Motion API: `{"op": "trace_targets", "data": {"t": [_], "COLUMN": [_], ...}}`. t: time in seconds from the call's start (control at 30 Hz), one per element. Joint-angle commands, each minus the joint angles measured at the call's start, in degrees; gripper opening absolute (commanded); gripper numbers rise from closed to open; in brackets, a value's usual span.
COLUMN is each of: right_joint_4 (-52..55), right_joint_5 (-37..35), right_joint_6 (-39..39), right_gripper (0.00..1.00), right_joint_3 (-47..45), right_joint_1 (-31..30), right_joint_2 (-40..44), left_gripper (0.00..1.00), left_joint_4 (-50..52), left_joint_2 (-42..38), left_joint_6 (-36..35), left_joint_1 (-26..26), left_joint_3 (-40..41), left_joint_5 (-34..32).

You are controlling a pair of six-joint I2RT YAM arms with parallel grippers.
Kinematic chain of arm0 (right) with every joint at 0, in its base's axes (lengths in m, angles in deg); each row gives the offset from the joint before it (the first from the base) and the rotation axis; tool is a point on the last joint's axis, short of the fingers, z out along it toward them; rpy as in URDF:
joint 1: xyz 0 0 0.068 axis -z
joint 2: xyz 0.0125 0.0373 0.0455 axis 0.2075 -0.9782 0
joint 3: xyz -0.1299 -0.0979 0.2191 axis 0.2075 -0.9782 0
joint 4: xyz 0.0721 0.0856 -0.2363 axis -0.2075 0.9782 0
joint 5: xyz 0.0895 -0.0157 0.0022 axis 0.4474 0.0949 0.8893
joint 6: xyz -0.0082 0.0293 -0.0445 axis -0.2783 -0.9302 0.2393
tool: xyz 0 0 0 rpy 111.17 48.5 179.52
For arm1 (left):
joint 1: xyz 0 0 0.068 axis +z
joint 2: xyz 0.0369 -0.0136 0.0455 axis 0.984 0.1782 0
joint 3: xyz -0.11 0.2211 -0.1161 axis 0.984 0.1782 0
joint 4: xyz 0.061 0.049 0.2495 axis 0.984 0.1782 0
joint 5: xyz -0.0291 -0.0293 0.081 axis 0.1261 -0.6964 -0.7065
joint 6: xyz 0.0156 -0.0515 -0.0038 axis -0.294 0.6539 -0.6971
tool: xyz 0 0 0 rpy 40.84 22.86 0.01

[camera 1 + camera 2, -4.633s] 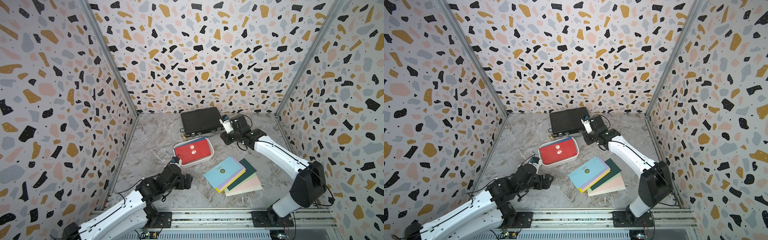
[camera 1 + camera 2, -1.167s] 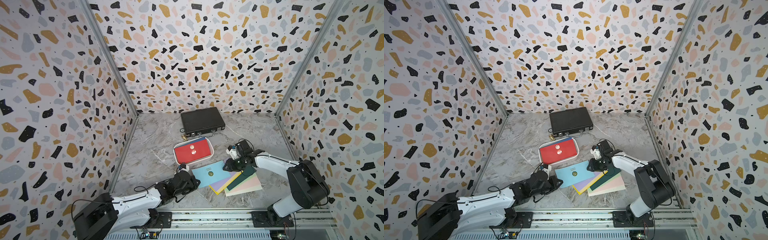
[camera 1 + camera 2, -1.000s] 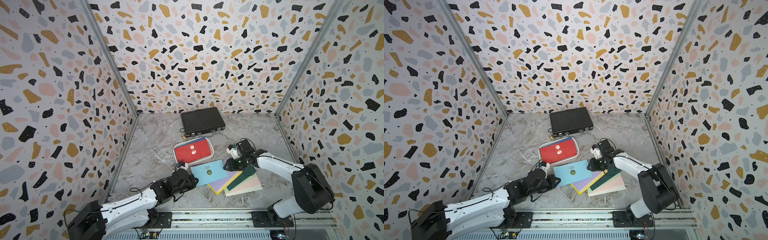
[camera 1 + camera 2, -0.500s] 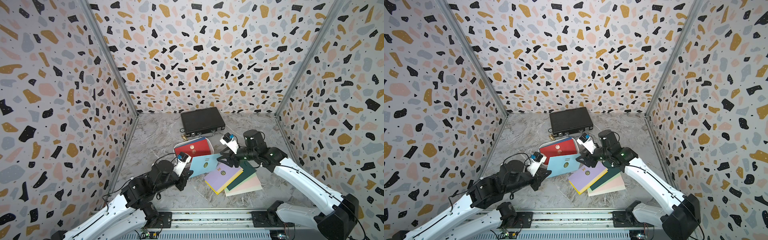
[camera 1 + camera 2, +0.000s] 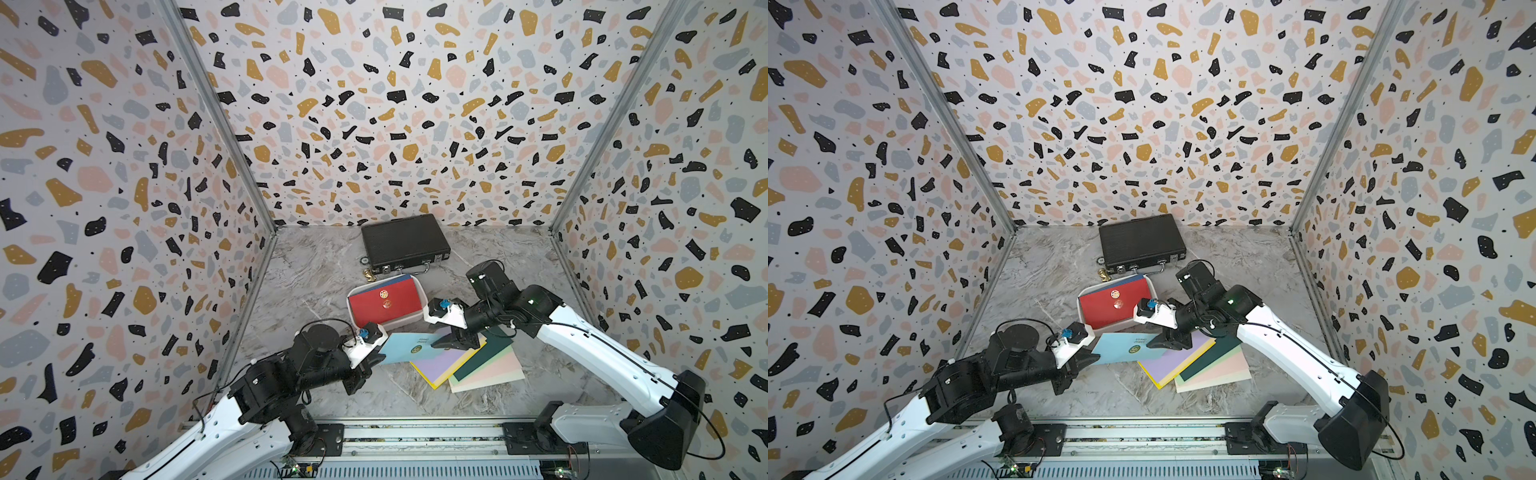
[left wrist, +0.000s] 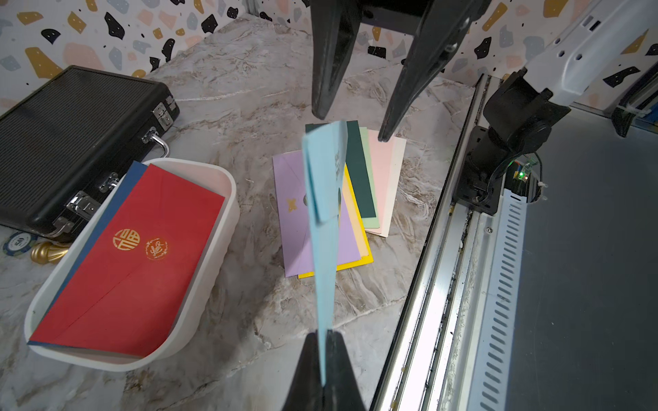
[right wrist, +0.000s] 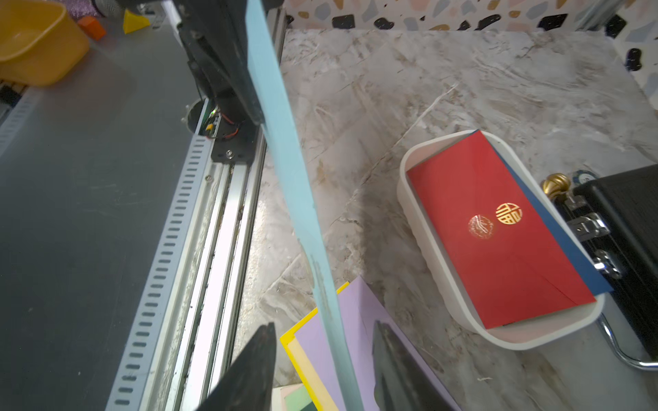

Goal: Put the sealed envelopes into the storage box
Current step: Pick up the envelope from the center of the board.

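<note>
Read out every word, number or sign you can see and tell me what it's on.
"50": on the poker chip beside the black briefcase.
"福", a stylised gold emblem: on the red envelope in the storage box.
Script on the round gold seal beside it: too blurred to read.
Dark print on the light blue envelope: too small to read.
Gold butterfly sign: on the lilac envelope.

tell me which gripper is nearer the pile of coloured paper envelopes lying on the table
Right. The right gripper hangs above the pile, over its lilac top envelope, jaws apart; the left gripper is beside the pile, shut on a light blue paper envelope.
</note>
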Motion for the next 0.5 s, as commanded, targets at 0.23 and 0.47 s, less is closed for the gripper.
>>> {"op": "trace_targets", "data": {"t": [0.23, 0.47], "right_joint_4": [0.75, 6.89], "right_joint_5": [3.08, -3.46], "right_joint_6": [1.09, 5.23], "right_gripper": [0.28, 0.00], "right_joint_3": [2.81, 8.67], "right_joint_1": [-2.51, -2.55], "right_joint_2": [-3.79, -6.37], "left_gripper": [0.00, 0.82], "left_joint_4": [-3.46, -2.71], "left_joint_2": [-0.82, -1.43], "left_joint_6": [-1.10, 5.69], "left_joint_1": [0.22, 0.15], "left_joint_3": [1.64, 1.78], "left_joint_5": [0.41, -11.37]}}
